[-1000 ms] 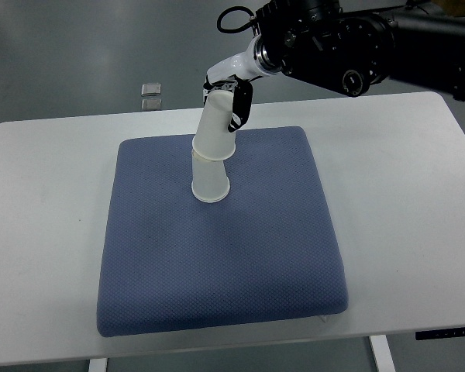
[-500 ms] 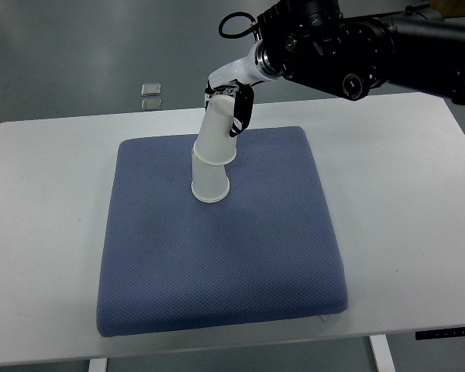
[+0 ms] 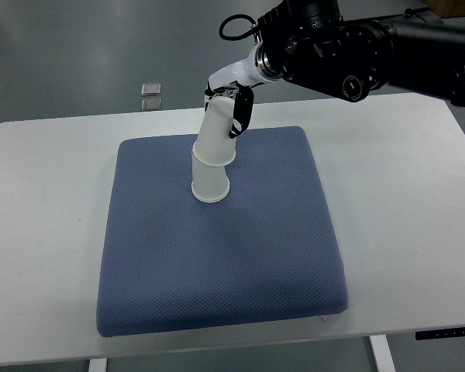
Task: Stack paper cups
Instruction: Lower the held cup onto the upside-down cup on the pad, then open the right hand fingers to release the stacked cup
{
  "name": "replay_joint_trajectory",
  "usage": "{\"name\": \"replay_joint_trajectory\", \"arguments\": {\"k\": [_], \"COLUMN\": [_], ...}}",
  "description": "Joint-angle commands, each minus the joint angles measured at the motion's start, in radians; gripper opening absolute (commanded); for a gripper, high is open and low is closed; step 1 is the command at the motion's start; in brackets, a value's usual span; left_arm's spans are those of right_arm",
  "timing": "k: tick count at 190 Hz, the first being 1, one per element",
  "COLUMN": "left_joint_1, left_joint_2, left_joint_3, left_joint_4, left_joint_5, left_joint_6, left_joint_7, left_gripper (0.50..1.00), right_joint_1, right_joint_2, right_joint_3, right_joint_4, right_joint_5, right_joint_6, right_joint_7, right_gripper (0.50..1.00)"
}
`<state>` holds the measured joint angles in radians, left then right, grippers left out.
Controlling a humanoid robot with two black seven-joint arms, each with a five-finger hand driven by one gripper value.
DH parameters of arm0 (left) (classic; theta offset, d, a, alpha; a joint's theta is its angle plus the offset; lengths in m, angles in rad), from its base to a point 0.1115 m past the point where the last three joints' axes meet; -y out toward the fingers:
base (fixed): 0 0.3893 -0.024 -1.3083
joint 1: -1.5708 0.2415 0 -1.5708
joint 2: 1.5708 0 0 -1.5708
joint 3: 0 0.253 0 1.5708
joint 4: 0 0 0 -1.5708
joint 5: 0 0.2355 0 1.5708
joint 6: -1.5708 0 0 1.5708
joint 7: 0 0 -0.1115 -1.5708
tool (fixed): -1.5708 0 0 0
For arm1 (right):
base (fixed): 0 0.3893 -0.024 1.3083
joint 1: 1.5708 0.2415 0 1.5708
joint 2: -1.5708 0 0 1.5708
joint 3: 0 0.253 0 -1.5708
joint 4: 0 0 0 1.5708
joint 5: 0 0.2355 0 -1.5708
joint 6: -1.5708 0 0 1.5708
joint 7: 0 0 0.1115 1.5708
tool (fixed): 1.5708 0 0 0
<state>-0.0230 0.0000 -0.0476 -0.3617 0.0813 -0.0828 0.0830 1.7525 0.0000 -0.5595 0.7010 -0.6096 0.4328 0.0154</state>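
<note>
Nearest the camera, the front edge of the white worktop (image 3: 46,232) runs across the bottom of the view, with the tops of its legs just showing beneath. On it lies a blue quilted cushion (image 3: 217,263), roughly square and covering most of the middle of the worktop; its near half is bare. Toward the cushion's far half stands an upside-down white paper cup (image 3: 209,184), its wide rim resting on the fabric. A second upside-down paper cup (image 3: 218,138) sits over the first one's narrow base, tilted so its top leans away and to the right, its rim overlapping the lower cup only partway. The right hand (image 3: 231,101) has its white and black fingers closed around the upper end of this tilted cup, gripping it from the far side. Behind the hand, the bulky black right arm (image 3: 356,50) reaches in from the right edge above the far side of the worktop. Beyond the worktop, on the grey floor, lie two small pale square objects (image 3: 151,95).
</note>
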Motion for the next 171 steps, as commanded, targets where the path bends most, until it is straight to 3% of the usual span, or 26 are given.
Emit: {"name": "replay_joint_trajectory", "arguments": {"k": [1, 91, 171], "left_joint_1": [0.000, 0.000, 0.000], "left_joint_2": [0.000, 0.000, 0.000], "left_joint_3": [0.002, 0.000, 0.002], "left_joint_4": [0.000, 0.000, 0.000], "left_joint_5": [0.000, 0.000, 0.000], "left_joint_6": [0.000, 0.000, 0.000], "left_joint_7": [0.000, 0.000, 0.000], "left_gripper": [1.000, 1.000, 1.000], "right_joint_1": [0.005, -0.022, -0.071], "right_joint_2": [0.000, 0.000, 0.000], "right_joint_3": [0.004, 0.012, 0.012], "right_joint_4": [0.000, 0.002, 0.002], "right_joint_5": [0.024, 0.057, 0.019], "right_joint_6": [0.001, 0.000, -0.049], "right_joint_7": [-0.002, -0.002, 0.000], "right_gripper": [0.760, 0.780, 0.782]}}
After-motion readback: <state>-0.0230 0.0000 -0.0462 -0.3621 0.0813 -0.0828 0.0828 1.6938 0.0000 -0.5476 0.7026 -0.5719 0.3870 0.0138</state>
